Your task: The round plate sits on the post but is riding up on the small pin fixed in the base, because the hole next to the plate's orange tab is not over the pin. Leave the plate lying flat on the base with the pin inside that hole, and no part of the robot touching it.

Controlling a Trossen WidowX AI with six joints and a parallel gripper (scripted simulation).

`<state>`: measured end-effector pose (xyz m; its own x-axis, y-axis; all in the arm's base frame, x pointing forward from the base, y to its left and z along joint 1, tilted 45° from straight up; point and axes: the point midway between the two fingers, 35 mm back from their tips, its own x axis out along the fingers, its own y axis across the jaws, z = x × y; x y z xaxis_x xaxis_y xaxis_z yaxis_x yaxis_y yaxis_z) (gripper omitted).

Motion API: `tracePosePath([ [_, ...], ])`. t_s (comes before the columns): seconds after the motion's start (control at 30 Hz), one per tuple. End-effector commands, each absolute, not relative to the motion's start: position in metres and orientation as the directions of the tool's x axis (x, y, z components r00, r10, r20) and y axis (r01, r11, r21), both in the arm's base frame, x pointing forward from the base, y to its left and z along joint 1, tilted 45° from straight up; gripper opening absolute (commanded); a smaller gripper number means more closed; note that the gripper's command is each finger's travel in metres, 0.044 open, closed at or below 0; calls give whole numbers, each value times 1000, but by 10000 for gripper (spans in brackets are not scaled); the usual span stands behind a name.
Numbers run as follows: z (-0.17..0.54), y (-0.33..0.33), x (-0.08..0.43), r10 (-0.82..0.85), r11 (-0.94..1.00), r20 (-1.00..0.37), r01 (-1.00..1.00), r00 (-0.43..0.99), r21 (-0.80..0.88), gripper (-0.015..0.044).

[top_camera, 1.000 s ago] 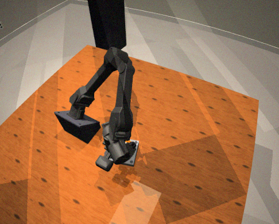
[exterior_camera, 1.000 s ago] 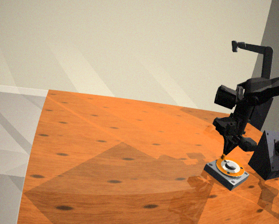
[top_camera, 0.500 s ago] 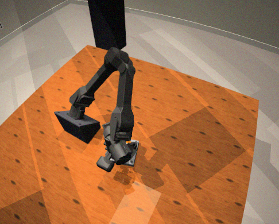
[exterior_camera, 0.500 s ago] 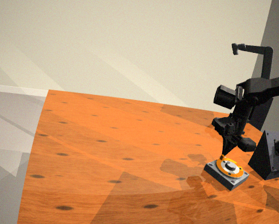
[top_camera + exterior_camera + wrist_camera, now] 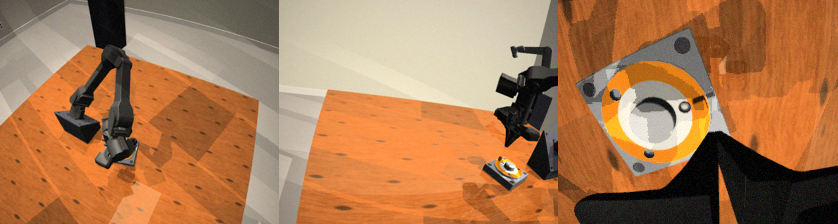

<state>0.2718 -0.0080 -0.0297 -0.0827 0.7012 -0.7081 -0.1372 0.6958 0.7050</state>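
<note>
The orange plate (image 5: 132,155) (image 5: 515,174) (image 5: 670,153) with a white middle sits around the grey post (image 5: 509,166) (image 5: 652,127) on the square grey base (image 5: 496,174) (image 5: 698,60). The tab (image 5: 500,158) (image 5: 700,99) is at the plate's far-left edge in the exterior view. Beside it, the hole (image 5: 685,106) shows a light grey round shape, perhaps the pin. The plate looks close to level, but I cannot tell whether it lies fully flat. My gripper (image 5: 507,146) (image 5: 714,137) is shut and empty, above the plate and apart from it.
The arm's dark mount (image 5: 77,126) (image 5: 541,161) stands close beside the base. A tall black block (image 5: 108,23) stands at the back. The base rests on the orange wooden table top (image 5: 178,120) (image 5: 379,161).
</note>
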Motion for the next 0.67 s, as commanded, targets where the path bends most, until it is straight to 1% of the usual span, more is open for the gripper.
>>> tracePosePath([
  [0.0, -22, -15, 272, 695, 699, -714, -151, -84, 699, 0],
  [0.63, -28, -10, 272, 701, 697, -709, -138, -80, 704, 0],
])
